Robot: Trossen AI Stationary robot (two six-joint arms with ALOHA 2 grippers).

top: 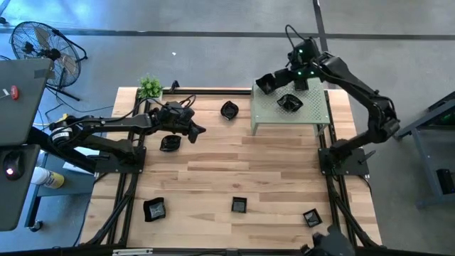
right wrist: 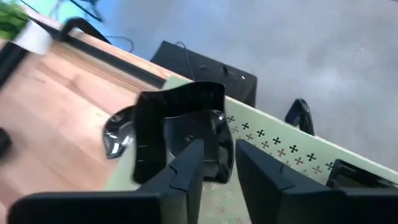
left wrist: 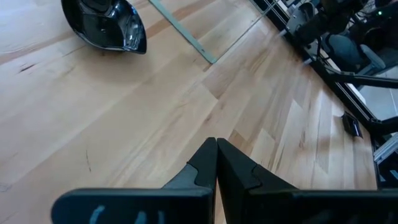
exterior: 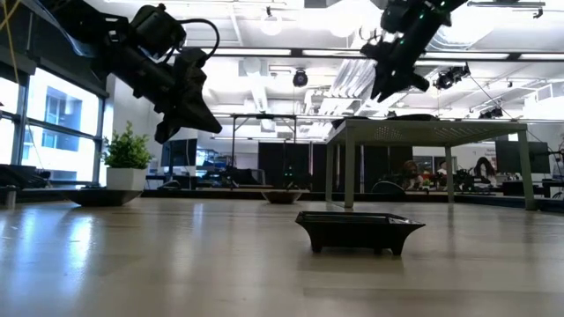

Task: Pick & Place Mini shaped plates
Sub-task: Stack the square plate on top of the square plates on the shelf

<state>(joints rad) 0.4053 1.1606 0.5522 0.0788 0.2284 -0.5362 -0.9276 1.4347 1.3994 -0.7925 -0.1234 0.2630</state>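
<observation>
My right gripper (right wrist: 219, 171) hangs open over the far left corner of the pale green perforated stand (top: 306, 114). A square black mini plate (right wrist: 180, 118) sits tilted there, with one side reaching into the gap between the fingers. A wavy black plate (top: 289, 102) lies on the stand top. My left gripper (left wrist: 216, 163) is shut on nothing and hovers over the table's far left part (top: 195, 130). Below its arm lies a plate (top: 170, 143). Another plate (top: 229, 109) rests on the wood left of the stand. My right gripper slants down from the table's right over the square plate, whose near side (right wrist: 217, 140) stands between the open fingers. Whether either finger touches it, I cannot tell. The plate's lower part is hidden behind the fingers.
Three more black plates lie near the table's front edge (top: 154, 208), (top: 239, 205), (top: 311, 217). A small potted plant (top: 149, 87) stands at the far left corner. Bare wood lies between the two arms in the table's middle.
</observation>
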